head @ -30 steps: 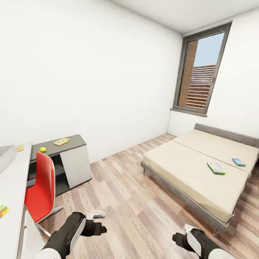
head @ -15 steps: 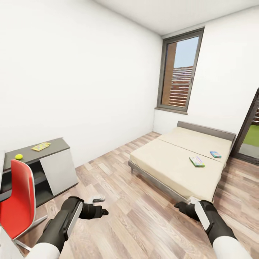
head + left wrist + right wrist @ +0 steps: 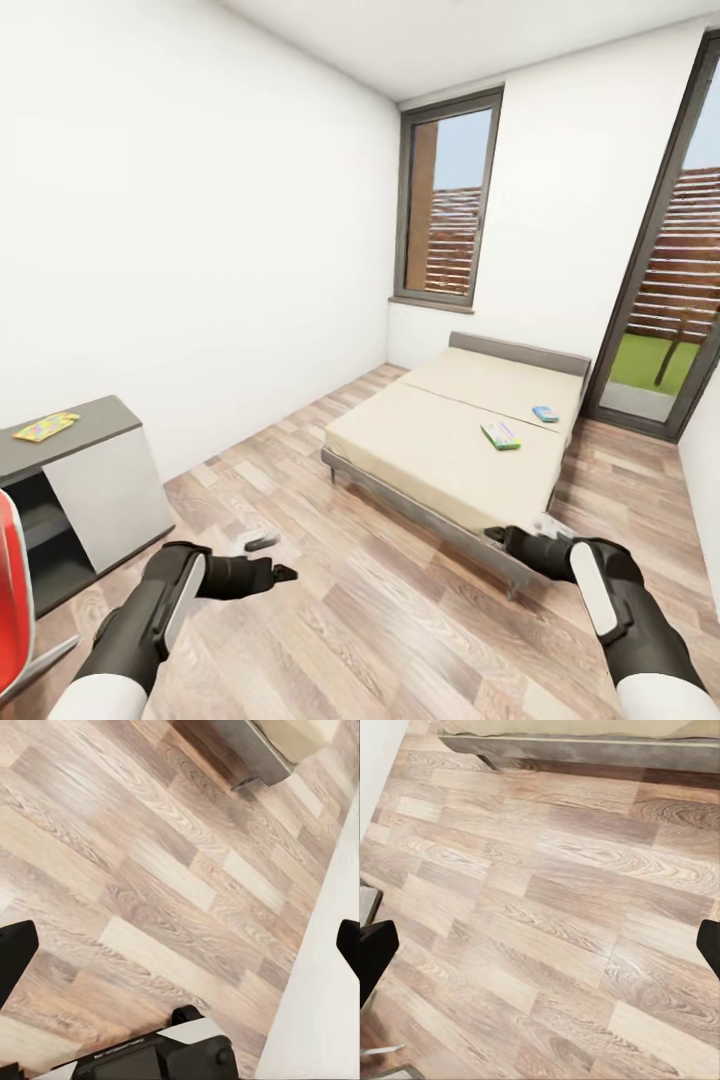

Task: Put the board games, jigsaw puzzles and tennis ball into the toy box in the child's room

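left pincer [image 3: 268,557]: fingers spread wide, nothing in it, just hanging over the wood floor [image 3: 330,620]
right pincer [image 3: 520,538]: also spread and empty, hovering right by the near corner of the bed [image 3: 440,450]
green board game [image 3: 500,436]: flat on the mattress, a bit beyond the right pincer
blue board game [image 3: 545,414]: on the bed too, just past the green one
jigsaw puzzle [image 3: 45,427]: lying on the grey counter [image 3: 90,425], well off to the left pincer's outer side
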Robot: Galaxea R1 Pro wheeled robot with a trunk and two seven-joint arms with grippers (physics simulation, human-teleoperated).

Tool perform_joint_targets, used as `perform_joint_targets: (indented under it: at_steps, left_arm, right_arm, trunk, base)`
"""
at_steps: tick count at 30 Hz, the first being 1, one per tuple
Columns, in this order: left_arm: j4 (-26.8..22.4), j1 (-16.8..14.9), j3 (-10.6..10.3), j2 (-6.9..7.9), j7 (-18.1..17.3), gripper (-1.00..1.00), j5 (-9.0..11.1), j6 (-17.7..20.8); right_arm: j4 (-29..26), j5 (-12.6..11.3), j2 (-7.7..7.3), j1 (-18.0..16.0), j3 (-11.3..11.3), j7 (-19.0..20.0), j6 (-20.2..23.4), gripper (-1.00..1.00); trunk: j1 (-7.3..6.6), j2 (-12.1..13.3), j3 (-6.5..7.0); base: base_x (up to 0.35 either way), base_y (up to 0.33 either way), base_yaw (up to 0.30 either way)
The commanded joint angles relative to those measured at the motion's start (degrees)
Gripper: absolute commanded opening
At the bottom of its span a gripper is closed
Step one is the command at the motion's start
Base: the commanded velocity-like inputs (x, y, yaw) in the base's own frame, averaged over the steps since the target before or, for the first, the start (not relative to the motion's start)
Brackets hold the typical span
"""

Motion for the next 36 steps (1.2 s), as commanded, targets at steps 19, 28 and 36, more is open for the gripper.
perform_joint_targets:
  at_steps: [19, 28, 36]
  left_arm:
    - [-0.4, 0.0, 0.3, 2.41, -9.3, 1.0, 0.1, 0.4]
    - [-0.4, -0.1, 0.3, 2.53, -9.5, 1.0, 0.0, 0.4]
    - [-0.4, -0.1, 0.3, 2.54, -9.6, 1.0, -0.1, 0.4]
  right_arm:
    - [-0.7, 0.6, -0.1, 0.5, -2.5, 6.1, 0.5, 1.0]
    - [-0.4, 0.6, -0.18, 0.5, -2.6, 6.3, 0.4, 1.0]
    - [0.7, 0.2, -1.57, 0.5, -2.6, 6.6, 0.3, 1.0]
  trunk:
    - [0.02, 0.0, -0.03]
    - [0.02, 0.0, -0.03]
    - [0.02, 0.0, -0.03]
  base:
    - [0.0, 0.0, -0.281]
    - [0.0, 0.0, -0.281]
    - [0.0, 0.0, -0.281]
